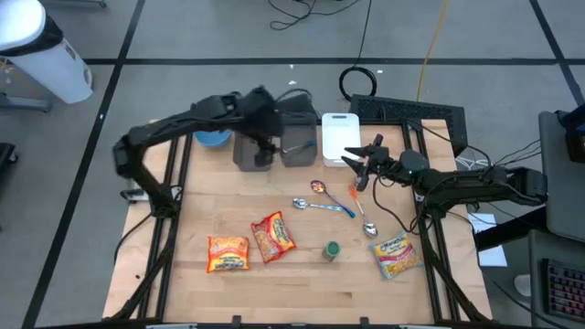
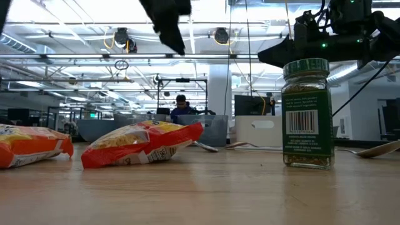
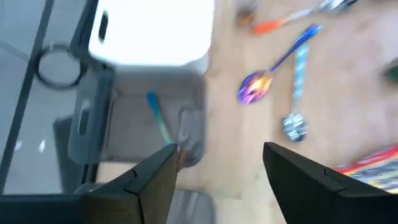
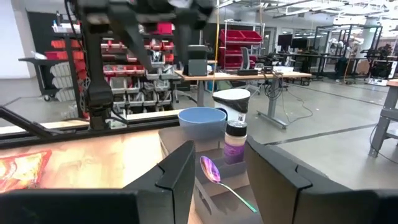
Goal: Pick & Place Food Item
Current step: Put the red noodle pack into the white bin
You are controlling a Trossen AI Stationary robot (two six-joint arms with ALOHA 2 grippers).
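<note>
Three orange and yellow noodle packets lie flat on the table: one, a second and a third. A green-lidded spice jar stands upright between them. My left gripper hangs open over the grey bins at the far side, with nothing between its fingers. Below it a teal-handled spoon lies in a bin. My right gripper hovers right of the bins, pointing toward them, fingers apart and holding nothing.
Several spoons lie loose mid-table, among them a purple one and an orange-handled one. A white bin stands right of the grey bins and a blue bowl left of them. A small bottle stands in a grey bin.
</note>
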